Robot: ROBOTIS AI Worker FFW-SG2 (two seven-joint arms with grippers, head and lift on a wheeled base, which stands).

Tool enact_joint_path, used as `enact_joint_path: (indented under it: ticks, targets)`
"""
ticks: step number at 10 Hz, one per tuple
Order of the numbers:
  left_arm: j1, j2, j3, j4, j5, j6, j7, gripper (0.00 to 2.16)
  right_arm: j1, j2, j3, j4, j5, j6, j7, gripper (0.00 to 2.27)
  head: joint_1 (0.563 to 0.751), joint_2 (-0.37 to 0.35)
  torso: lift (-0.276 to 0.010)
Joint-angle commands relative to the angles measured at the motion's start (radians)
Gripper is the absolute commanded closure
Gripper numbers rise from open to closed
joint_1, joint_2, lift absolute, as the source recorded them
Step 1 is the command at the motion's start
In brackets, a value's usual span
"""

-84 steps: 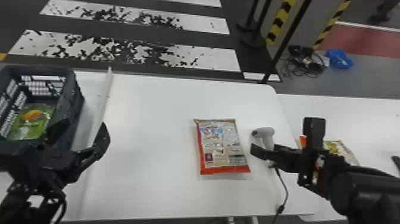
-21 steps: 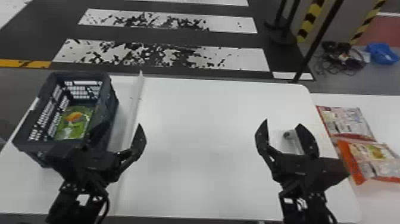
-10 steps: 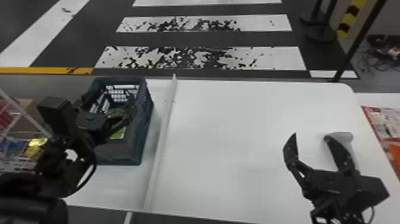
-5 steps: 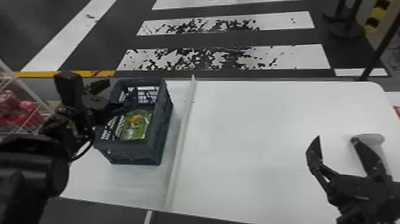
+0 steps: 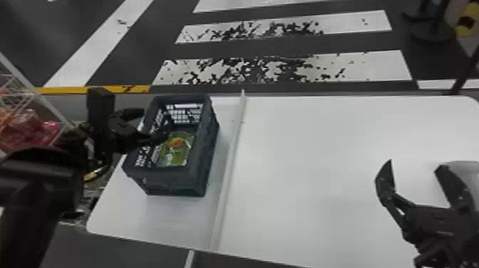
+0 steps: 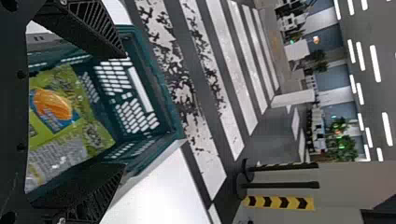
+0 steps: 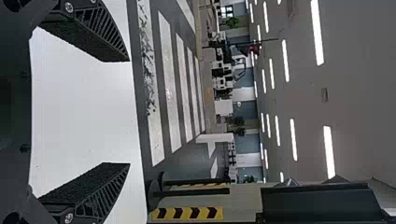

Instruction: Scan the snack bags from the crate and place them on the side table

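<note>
Head view, left to right: left pincer (image 5: 155, 124) spread, nothing gripped, over the crate (image 5: 171, 176). Green snack bag (image 5: 178, 151) lies inside: at least that one left to pick, scan, place. Bench (image 5: 310, 178) next, then right pincer (image 5: 415, 163), spread and empty, near likely scanner (image 5: 465, 168). Can't tell how many are done.

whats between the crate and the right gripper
A long white strip beside the crate, then bare white tabletop up to the right gripper; the head view shows this.
</note>
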Motion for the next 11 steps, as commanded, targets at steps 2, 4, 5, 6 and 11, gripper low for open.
enact_joint_path:
  ticks: [2,4,5,6,11]
  targets:
    - [-0.045,0.02,-0.034,0.093,-0.077,0.02,-0.078,0.05,-0.016,-0.008,0.012,0.015,-0.006,0.005,0.001,0.09,0.695,0.267,-0.05]
    - [-0.104,0.032,-0.089,0.162,-0.111,0.02,-0.104,0.05,-0.012,-0.012,0.014,0.015,-0.009,0.005,0.003,0.09,0.695,0.287,-0.05]
    - [-0.133,0.032,-0.12,0.19,-0.134,0.02,-0.107,0.05,-0.01,-0.013,0.014,0.015,-0.009,0.005,0.003,0.09,0.695,0.288,-0.05]
    - [-0.165,0.03,-0.155,0.221,-0.149,0.02,-0.119,0.05,-0.009,-0.013,0.014,0.015,-0.009,0.005,0.004,0.09,0.695,0.286,-0.05]
    - [-0.32,0.02,-0.332,0.402,-0.222,0.014,-0.13,0.05,-0.002,-0.015,0.015,0.015,-0.012,-0.001,0.006,0.09,0.695,0.265,-0.05]
